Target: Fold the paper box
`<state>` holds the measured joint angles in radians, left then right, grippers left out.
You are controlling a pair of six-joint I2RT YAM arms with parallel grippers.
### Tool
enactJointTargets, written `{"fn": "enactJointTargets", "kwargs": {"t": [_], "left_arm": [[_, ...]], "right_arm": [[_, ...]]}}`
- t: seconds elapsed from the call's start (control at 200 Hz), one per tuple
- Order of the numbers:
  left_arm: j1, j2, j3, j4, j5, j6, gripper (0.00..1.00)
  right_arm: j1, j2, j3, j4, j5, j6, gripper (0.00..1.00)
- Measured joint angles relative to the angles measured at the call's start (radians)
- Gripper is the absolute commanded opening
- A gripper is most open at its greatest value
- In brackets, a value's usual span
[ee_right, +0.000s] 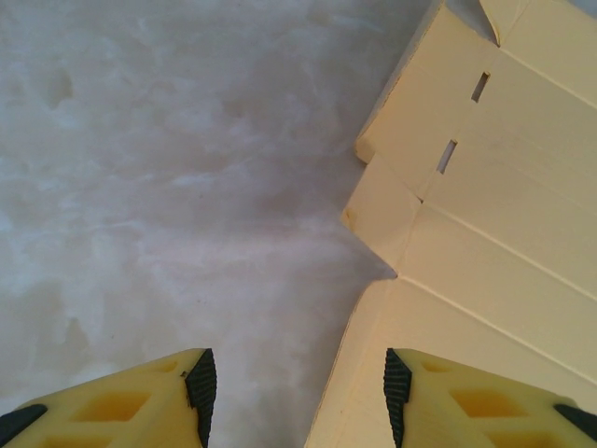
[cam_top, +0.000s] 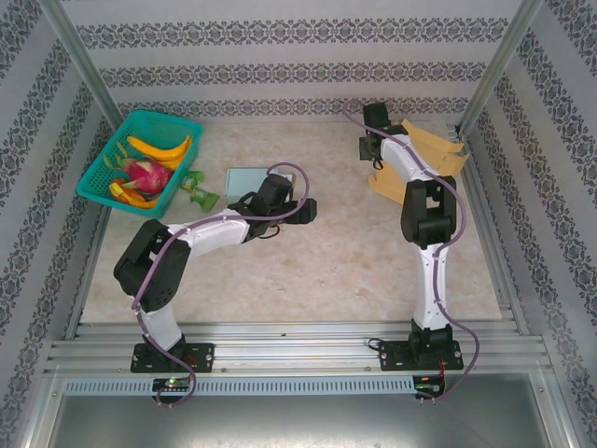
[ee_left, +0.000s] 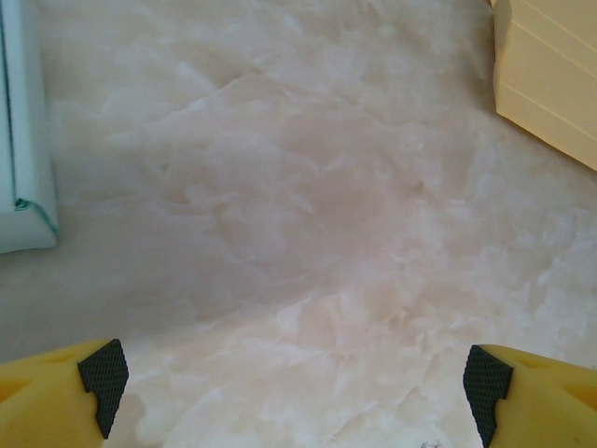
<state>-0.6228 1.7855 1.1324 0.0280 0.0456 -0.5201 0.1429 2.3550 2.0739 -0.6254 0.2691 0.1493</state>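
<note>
A teal basket [cam_top: 168, 118] sits at the far left corner of the tabletop [cam_top: 326, 271]. It holds bananas [cam_top: 163, 147], a pink dragon fruit [cam_top: 147, 174] and an orange-yellow piece [cam_top: 126, 193] that is too small to identify. A small green thing [cam_top: 198, 193] lies just beside the basket on the tabletop, and a pale blue-green box [cam_top: 244, 179] lies near it.

The paper box [cam_top: 429, 154] lies unfolded and flat at the far right of the tabletop, tan, with creases and two small slots [ee_right: 480, 86].

The right tool [ee_right: 298, 392] hangs low at the box's left edge. Its jaws stand apart, one finger [ee_right: 410, 401] over the cardboard and the other over bare tabletop, and the edge runs between them without being gripped.

The left tool [ee_left: 294, 378] hovers over bare tabletop near the middle, jaws wide apart and holding nothing.
</note>
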Motion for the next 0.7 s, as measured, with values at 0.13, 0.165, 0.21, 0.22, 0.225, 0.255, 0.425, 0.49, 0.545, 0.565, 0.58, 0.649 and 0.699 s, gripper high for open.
{"fn": "enactJointTargets", "kwargs": {"t": [0.13,0.165,0.21,0.22,0.225,0.255,0.425,0.49,0.545,0.565,0.58,0.649,0.699], "left_arm": [[0.000,0.000,-0.005,0.011,-0.004,0.010,0.95],[0.000,0.000,-0.010,0.016,-0.004,0.013,0.95],[0.000,0.000,-0.018,0.020,-0.004,0.016,0.95],[0.000,0.000,-0.020,0.020,-0.004,0.017,0.95],[0.000,0.000,-0.021,0.020,-0.004,0.017,0.95],[0.000,0.000,-0.025,0.022,-0.004,0.019,0.95],[0.000,0.000,-0.031,0.026,-0.018,0.020,0.95],[0.000,0.000,-0.031,0.026,-0.030,0.020,0.95],[0.000,0.000,-0.031,0.026,-0.035,0.020,0.95],[0.000,0.000,-0.031,0.026,-0.039,0.020,0.95],[0.000,0.000,-0.031,0.026,-0.039,0.020,0.95],[0.000,0.001,-0.031,0.026,-0.044,0.020,0.95],[0.000,0.000,-0.031,0.026,-0.047,0.020,0.95]], "right_arm": [[-0.009,0.040,0.039,-0.061,0.003,-0.008,0.51],[-0.015,0.051,0.046,-0.074,0.003,-0.009,0.49],[-0.023,0.063,0.057,-0.094,0.000,-0.013,0.48],[-0.024,0.066,0.060,-0.098,-0.002,-0.011,0.48],[-0.025,0.068,0.060,-0.099,-0.003,-0.012,0.48],[-0.031,0.075,0.068,-0.110,-0.007,-0.014,0.47],[-0.063,0.107,0.102,-0.148,-0.032,-0.018,0.37],[-0.069,0.109,0.104,-0.154,-0.042,-0.017,0.35],[-0.076,0.109,0.104,-0.161,-0.054,-0.016,0.31],[-0.076,0.109,0.104,-0.161,-0.058,-0.017,0.31],[-0.076,0.109,0.104,-0.161,-0.059,-0.015,0.31],[-0.080,0.109,0.104,-0.164,-0.076,-0.015,0.27],[-0.082,0.109,0.104,-0.165,-0.081,-0.013,0.25]]}}
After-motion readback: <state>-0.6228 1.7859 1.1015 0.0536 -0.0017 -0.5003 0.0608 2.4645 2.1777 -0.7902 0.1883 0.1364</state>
